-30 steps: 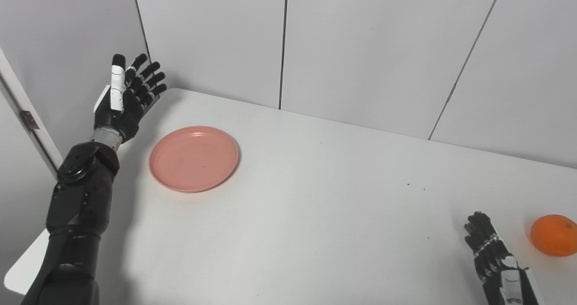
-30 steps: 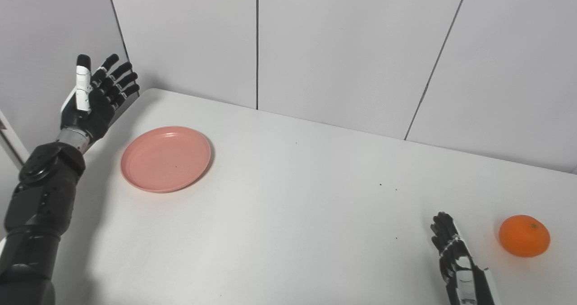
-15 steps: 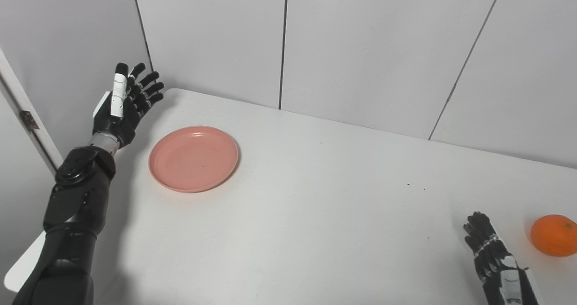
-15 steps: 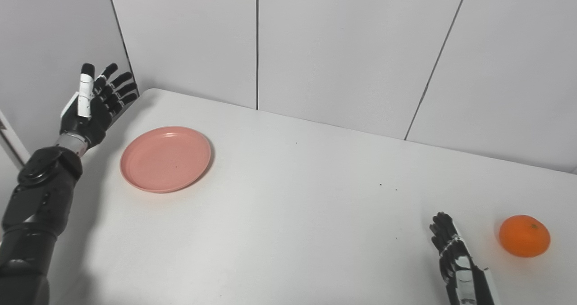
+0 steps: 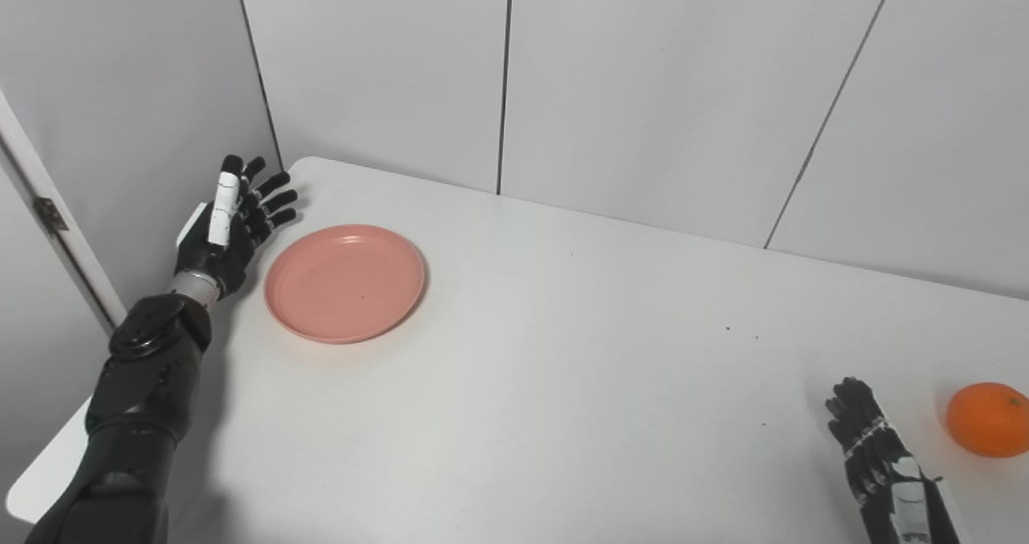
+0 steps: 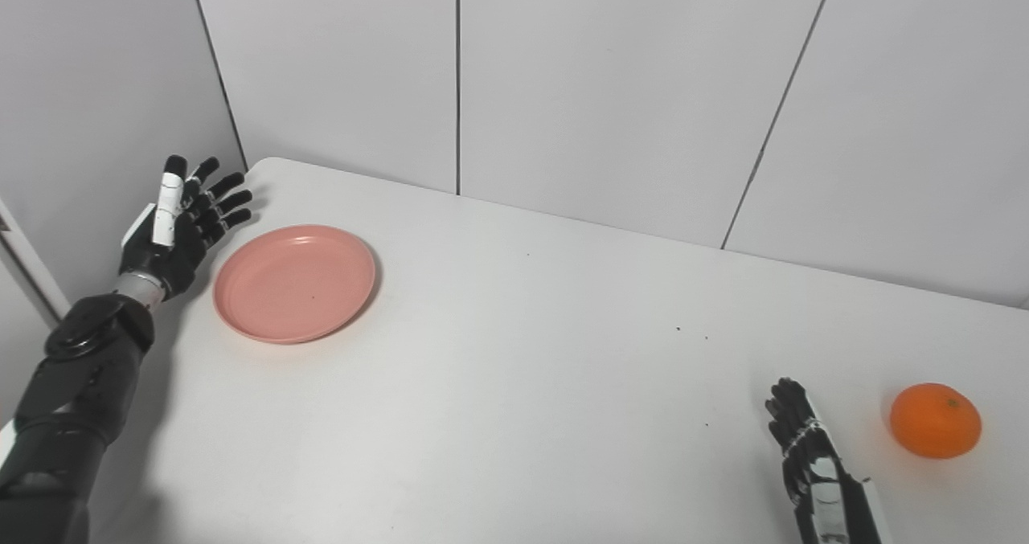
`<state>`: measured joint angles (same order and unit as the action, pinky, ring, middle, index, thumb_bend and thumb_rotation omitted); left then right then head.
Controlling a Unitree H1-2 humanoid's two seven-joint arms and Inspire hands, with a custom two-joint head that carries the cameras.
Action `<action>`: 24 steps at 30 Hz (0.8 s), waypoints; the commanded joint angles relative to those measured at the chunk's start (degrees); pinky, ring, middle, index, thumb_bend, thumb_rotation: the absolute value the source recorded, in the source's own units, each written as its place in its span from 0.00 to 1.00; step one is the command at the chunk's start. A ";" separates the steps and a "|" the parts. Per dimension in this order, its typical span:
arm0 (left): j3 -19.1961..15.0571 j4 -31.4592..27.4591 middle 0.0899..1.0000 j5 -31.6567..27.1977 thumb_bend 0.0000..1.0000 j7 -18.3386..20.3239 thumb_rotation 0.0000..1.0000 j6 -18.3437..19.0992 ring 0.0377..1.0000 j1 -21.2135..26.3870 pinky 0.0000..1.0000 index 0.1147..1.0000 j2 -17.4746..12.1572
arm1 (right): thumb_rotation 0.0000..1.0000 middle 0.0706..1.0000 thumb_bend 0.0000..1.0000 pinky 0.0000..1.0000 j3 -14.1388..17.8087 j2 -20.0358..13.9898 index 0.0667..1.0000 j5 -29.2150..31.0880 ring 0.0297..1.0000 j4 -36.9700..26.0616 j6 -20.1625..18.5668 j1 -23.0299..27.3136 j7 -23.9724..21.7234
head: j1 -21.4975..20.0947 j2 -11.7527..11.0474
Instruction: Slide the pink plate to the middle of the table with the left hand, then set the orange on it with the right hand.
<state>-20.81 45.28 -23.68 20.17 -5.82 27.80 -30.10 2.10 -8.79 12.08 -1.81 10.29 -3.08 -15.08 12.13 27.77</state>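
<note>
2 hands: left hand [image 5: 229, 227] open beside pink plate [image 5: 345, 282]; right hand [image 6: 812, 464] open, idle.
Push: press rim flat, slide slowly toward worktop [image 5: 563, 367] middle.

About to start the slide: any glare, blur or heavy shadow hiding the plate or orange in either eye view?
Left eye view: pink plate sharp, no glare, only a soft shadow under its near rim; orange sharp, beside the right edge. Right eye view: both crisp, orange well inside the frame, faint arm shadow beside the left hand.
</note>
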 commanded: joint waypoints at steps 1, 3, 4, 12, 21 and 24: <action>-0.31 1.14 0.87 -0.47 1.00 2.42 0.86 -3.95 0.83 2.61 0.80 0.92 -1.79 | 1.00 0.94 0.81 1.00 -1.17 1.52 0.92 0.19 0.95 5.50 -0.35 -3.48 -0.08 | -0.02 0.08; -0.34 3.46 0.85 -0.52 1.00 3.29 0.86 -5.00 0.81 2.77 0.76 0.91 -1.84 | 1.00 0.95 0.81 1.00 -1.18 1.54 0.92 0.20 0.95 5.47 -0.37 -3.49 -0.07 | -0.04 0.12; -0.42 4.09 0.85 -0.74 1.00 3.76 0.86 -5.22 0.81 2.78 0.76 0.91 -1.81 | 1.00 0.95 0.81 1.00 -1.18 1.54 0.92 0.21 0.95 5.42 -0.40 -3.52 -0.07 | -0.08 0.23; -0.90 10.71 0.83 -1.42 1.00 6.83 0.86 -8.26 0.78 3.88 0.75 0.91 -1.89 | 1.00 0.95 0.81 1.00 -1.30 1.43 0.92 0.19 0.95 5.37 -0.46 -3.56 -0.20 | -0.11 0.38; 0.84 12.46 0.81 -0.75 1.00 6.80 0.88 -10.56 0.79 3.73 0.74 0.89 -0.49 | 1.00 0.94 0.80 1.00 -1.43 1.50 0.92 0.00 0.94 5.41 -0.36 -3.46 -0.15 | -0.21 0.66; 0.96 9.72 0.83 -1.46 1.00 6.41 0.89 -9.12 0.81 2.75 0.76 0.90 0.54 | 1.00 0.94 0.81 1.00 -1.46 1.69 0.92 -0.10 0.94 5.21 -0.54 -3.53 0.05 | -0.47 0.88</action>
<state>-20.07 56.31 -24.95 25.91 -16.05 30.28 -30.25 2.00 -8.83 11.97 -1.81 10.27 -3.08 -15.06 11.69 28.56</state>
